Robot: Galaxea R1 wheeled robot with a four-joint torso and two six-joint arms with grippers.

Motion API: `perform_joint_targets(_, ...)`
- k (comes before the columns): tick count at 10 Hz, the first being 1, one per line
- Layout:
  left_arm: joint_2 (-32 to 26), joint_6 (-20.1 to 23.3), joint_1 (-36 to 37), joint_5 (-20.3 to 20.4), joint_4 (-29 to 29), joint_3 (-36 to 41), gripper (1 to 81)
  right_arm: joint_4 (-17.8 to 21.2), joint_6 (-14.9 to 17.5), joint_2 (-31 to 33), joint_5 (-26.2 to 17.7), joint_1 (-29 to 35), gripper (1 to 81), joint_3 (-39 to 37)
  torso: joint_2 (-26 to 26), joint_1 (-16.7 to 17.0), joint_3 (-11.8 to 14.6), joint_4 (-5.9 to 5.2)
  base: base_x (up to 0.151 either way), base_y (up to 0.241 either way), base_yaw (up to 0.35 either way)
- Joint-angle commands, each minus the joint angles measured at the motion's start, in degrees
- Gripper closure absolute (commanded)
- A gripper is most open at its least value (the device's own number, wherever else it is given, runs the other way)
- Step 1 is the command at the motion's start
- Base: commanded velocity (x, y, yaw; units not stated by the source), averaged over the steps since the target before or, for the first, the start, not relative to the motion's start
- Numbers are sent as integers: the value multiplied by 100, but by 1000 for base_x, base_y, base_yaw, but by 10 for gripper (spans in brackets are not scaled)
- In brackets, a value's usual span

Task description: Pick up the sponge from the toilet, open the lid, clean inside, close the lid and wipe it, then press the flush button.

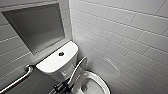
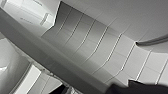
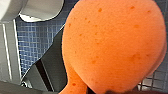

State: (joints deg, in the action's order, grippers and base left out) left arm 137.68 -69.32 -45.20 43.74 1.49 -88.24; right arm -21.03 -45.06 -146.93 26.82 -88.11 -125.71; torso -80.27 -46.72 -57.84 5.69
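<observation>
The small orange-red soft sponge (image 3: 112,45) sits right against the right gripper (image 3: 112,92), whose dark tip shows at the sponge's near edge. The sponge is held up off the blue mosaic floor (image 3: 32,42), so this gripper is clamped on it. Its wide, rounded lobe points away from the gripper. It narrows to a waist close to the gripper, so its long axis runs outward from the grip.

In the head view, the white glossy ceramic toilet (image 1: 57,66) stands in a corner of white tiled wall (image 1: 125,37). Its white oval plastic lid (image 1: 78,69) is partly raised, leaving the oval bowl (image 1: 100,81) open. Inside the bowl is a pale basin with a darker outlet low in it; I cannot tell whether it holds water. The small round dark flush button (image 1: 61,53) sits in the middle of the toilet's flat tank top.

The dark left gripper (image 1: 60,87) is just beside the toilet's raised lid, at the lid's lower end. Whether it is open or closed cannot be told. A metal grab bar (image 1: 20,78) runs beside the toilet, and a grey recessed wall niche (image 1: 35,27) lies above the tank.
</observation>
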Motion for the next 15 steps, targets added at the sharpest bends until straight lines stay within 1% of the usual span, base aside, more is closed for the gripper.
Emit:
perform_joint_targets(1, -406, -126, 411, 187, -325, 228, 10, -130, -3, 188, -222, -71, 811, 92, 0, 0, 0, 0, 0, 0, 0)
perform_joint_targets(3, -591, -178, 270, 477, -325, 149, 10, -138, -3, 188, -142, -71, 811, 100, 0, 0, 0, 0, 0, 0, 0)
perform_joint_targets(6, -601, -214, 244, 592, -333, 69, 10, -138, 6, 188, -142, -71, 811, 127, 0, 0, 0, 0, 0, 0, 0)
perform_joint_targets(8, -610, -223, 148, 601, -325, -54, 10, -138, -3, 188, -133, -71, 811, 127, 0, 0, 0, 0, 0, 0, 0)
perform_joint_targets(9, -671, -267, 42, 776, -325, -159, 10, -138, 6, 188, -133, -71, 811, 127, 0, 0, 0, 0, 0, 0, 0)
perform_joint_targets(10, -777, -425, -37, 1145, -342, -300, 10, -138, -3, 188, -133, -71, 811, 127, 0, 0, 0, 0, 0, 0, 0)
perform_joint_targets(12, -935, -601, -160, 1225, -535, -344, 10, -130, 5, 179, -133, -71, 811, 127, 0, 0, 0, 0, 0, 0, 0)
perform_joint_targets(13, -952, -574, -204, 1163, -711, -344, 10, -130, 6, 170, -142, -80, 811, 127, 0, 0, 0, 0, 0, 0, 0)
perform_joint_targets(14, -926, -530, -266, 759, -1449, -537, 10, -138, 6, 170, -133, -106, 811, 92, 0, 0, 2, 0, 0, 0, 0)
perform_joint_targets(15, -856, -547, -266, 43, -2593, -956, 10, -147, 6, 170, -133, -106, 811, 48, 0, 0, 2, 0, 0, 0, 0)
